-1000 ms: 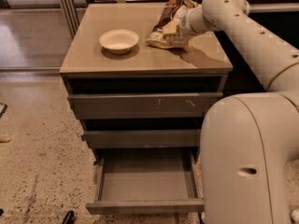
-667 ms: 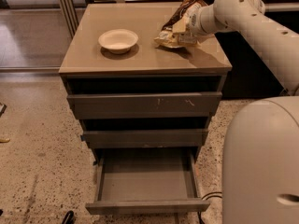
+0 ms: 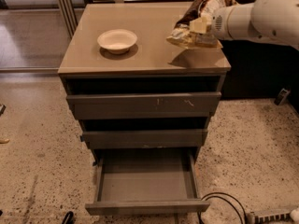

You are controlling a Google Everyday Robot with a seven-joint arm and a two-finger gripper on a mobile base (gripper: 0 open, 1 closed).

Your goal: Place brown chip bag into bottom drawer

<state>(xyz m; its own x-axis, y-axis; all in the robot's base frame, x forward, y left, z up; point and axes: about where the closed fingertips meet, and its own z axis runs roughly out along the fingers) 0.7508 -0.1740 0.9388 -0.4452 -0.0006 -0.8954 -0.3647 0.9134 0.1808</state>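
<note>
The brown chip bag [image 3: 198, 17] is crinkled dark brown with a pale-yellow panel. It hangs tilted just above the right rear of the cabinet top, lifted off the surface with its shadow beneath it. My gripper [image 3: 200, 25] reaches in from the right on a white arm and is shut on the brown chip bag near its middle. The bottom drawer [image 3: 145, 204] is pulled out wide at the foot of the cabinet, and its tray holds nothing.
A white bowl [image 3: 117, 40] sits on the cabinet top [image 3: 93, 57] at left centre. The scratched top drawer [image 3: 144, 104] and middle drawer [image 3: 145, 138] stick out slightly. A black cable [image 3: 219, 202] lies on the speckled floor at lower right.
The arm has pulled back to the right and raised the chip bag off the cabinet top. The robot's white body no longer covers the lower right.
</note>
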